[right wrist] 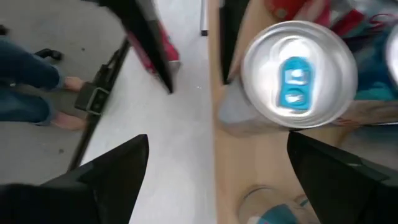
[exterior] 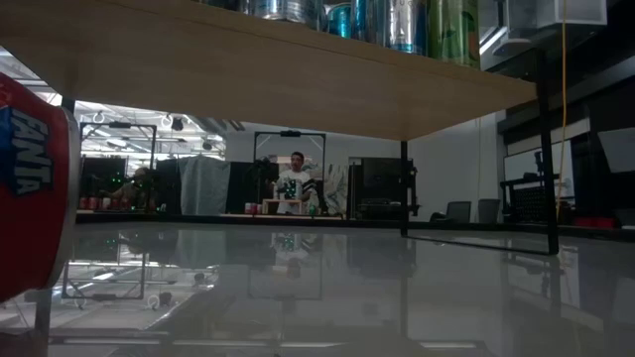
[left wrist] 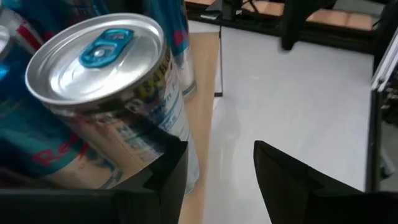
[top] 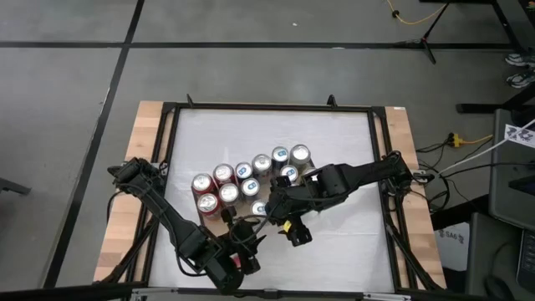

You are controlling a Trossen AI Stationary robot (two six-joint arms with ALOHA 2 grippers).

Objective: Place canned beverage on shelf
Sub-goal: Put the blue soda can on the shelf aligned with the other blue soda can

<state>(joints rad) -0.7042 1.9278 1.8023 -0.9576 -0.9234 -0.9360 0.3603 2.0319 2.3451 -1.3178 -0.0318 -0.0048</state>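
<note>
High view: ten or so cans (top: 242,180) already stand in a cluster, the left gripper (top: 238,266) at their six o'clock and the right gripper (top: 298,236) at four.

Low view: a red Fanta can (exterior: 30,188) remains on the tabletop (exterior: 327,297) at nine o'clock, below the shelf (exterior: 298,79) (probably the next to go up).

Left wrist view: the fingers are slightly parted and empty.

Right wrist view: the jaws are spread wide and released at the board's edge, with clear table beside it.

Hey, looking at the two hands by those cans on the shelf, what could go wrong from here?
1. The open right hand hangs over a blue-tabbed can near the edge of the shelf; a bump may knock it off.
2. The left hand is close beside its nearest can; moving sideways could tip it into its neighbours.
</note>
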